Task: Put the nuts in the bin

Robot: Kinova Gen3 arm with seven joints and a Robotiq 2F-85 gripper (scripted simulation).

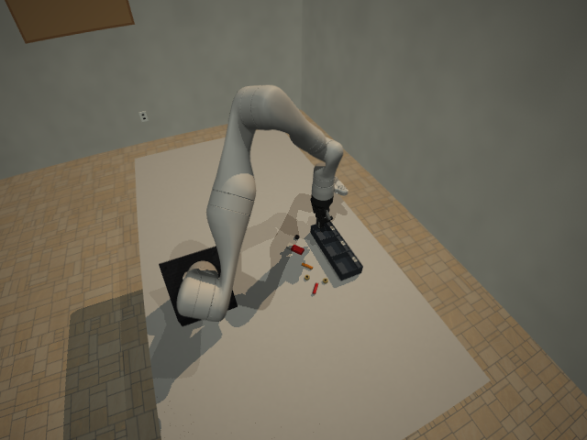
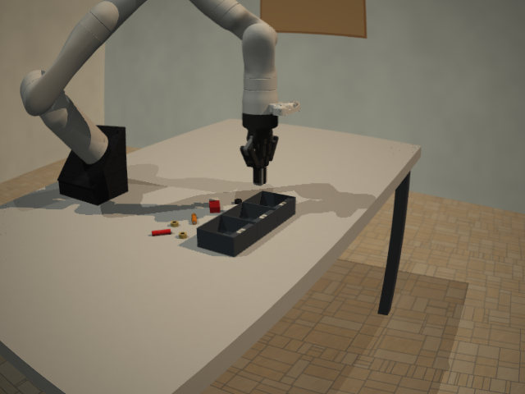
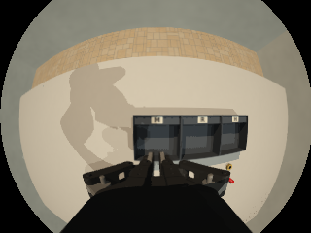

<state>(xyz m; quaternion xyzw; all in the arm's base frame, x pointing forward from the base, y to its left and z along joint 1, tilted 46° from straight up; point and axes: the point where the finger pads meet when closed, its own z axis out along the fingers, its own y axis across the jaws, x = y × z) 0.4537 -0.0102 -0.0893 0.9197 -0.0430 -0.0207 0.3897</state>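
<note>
A black tray of three bins (image 1: 337, 250) (image 2: 247, 222) (image 3: 190, 136) lies on the table. Its label marks read M, R and H. Two yellow nuts lie on the table beside the tray's near end, one further left (image 2: 174, 223) (image 1: 306, 277) and one closer to the tray (image 2: 182, 234) (image 1: 325, 280). A small black piece (image 2: 238, 200) (image 1: 296, 236) lies by the tray's far end. My gripper (image 2: 259, 182) (image 1: 326, 225) (image 3: 155, 158) hangs above the far end bin, fingers pointing down and shut, with nothing visible between them.
A red block (image 2: 214, 205) (image 1: 297, 248), an orange cylinder (image 2: 194, 218) and a red cylinder (image 2: 161, 231) lie left of the tray. The arm's black base (image 2: 93, 167) stands at the far left. The table edge runs a little to the right of the tray.
</note>
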